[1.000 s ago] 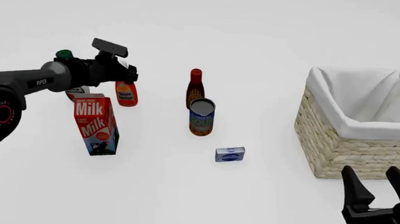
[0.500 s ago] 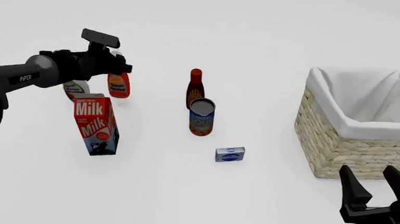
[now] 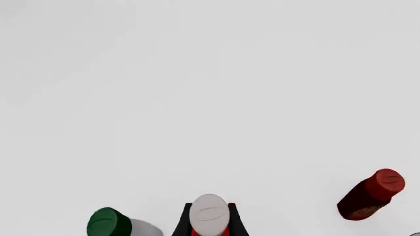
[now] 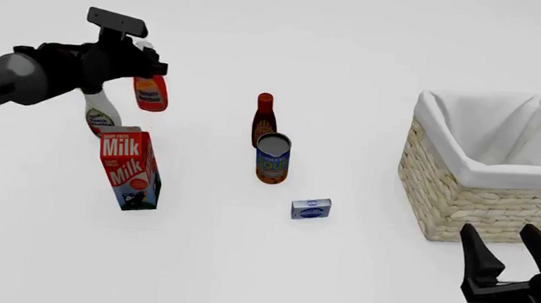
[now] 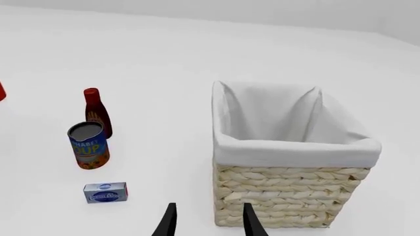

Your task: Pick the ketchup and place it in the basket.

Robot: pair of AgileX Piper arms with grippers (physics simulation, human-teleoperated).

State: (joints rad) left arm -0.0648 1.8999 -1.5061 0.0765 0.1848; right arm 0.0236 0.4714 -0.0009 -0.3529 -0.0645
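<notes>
My left gripper (image 4: pixel 147 66) is shut on the ketchup (image 4: pixel 149 92), a red squeeze bottle with a white cap and a yellow-orange label. It holds the bottle by the neck, lifted clear of the table at the far left. In the left wrist view the white cap (image 3: pixel 209 214) sits between the black fingers (image 3: pixel 183 224). The basket (image 4: pixel 456 194), woven wicker with white lining, stands at the right and also shows in the right wrist view (image 5: pixel 288 196). My right gripper (image 4: pixel 508 261) is open and empty, low in front of the basket.
A white bottle (image 4: pixel 100 114) stands just left of the held ketchup, with a milk carton (image 4: pixel 130 170) in front of it. A slim dark bottle (image 4: pixel 264 119), a soup can (image 4: pixel 273 159) and a small blue box (image 4: pixel 311 209) stand mid-table.
My left gripper has lifted the ketchup up off the table and carried it a little to the left. The right arm has barely moved.
</notes>
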